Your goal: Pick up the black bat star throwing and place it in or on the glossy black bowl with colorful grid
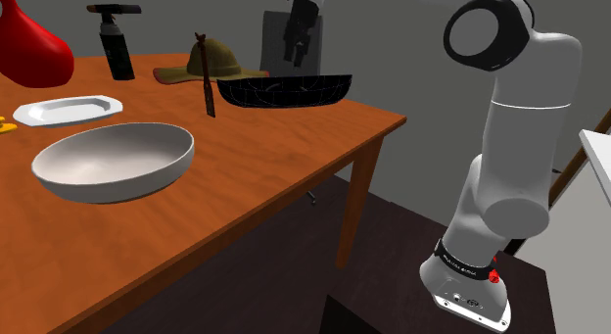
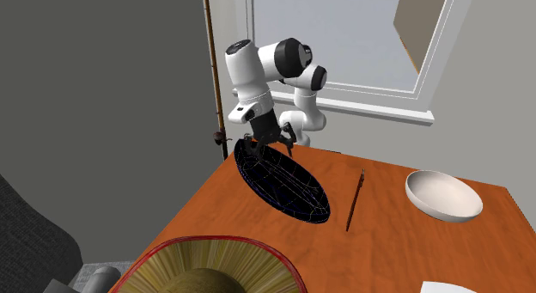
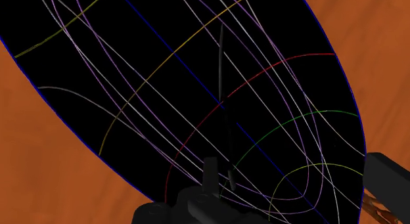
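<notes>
**Tool state.** Hovering the gripper point(image 2: 270, 146) over the far end of the glossy black bowl point(image 2: 283, 186), at upper centre of the second exterior view. Holding the fingers point(image 3: 387, 183) spread wide, pinching nothing.

**Location of the part.** Locating the black bat star point(image 3: 227, 111), by judgement, as a thin dark sliver seen edge-on in the wrist view, just beside one finger and over the bowl's grid-lined inside. Not resolving contact with finger or bowl floor, being black against black.

**Handling.** Expecting a light, stiff, flat plate with sharp points and a slick face. Not expecting bending or breakage, but anticipating easy sliding or pivoting under a loose pinch. Recommending a hold across the two flat faces near the middle of the body, avoiding the wing tips. Advising full closure before any lift.

**Surroundings.** Resting the bowl on the wooden table point(image 1: 294, 156), at top centre of the shoulder view, beside a brimmed hat point(image 1: 211, 63). Noting a thin dark stick point(image 2: 355, 201) near the bowl's right edge in the second exterior view, apart from the gripper.
</notes>
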You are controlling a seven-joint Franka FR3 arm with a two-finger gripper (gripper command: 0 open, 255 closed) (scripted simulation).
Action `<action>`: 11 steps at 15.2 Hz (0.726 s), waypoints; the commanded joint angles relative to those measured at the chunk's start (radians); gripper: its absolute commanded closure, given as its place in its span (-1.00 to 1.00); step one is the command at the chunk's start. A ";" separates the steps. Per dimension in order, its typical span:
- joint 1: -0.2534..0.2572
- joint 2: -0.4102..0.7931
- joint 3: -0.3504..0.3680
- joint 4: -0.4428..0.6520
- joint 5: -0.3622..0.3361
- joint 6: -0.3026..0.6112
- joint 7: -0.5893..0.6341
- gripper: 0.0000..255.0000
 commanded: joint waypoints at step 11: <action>-0.060 0.086 -0.013 0.231 0.049 -0.156 0.007 -1.00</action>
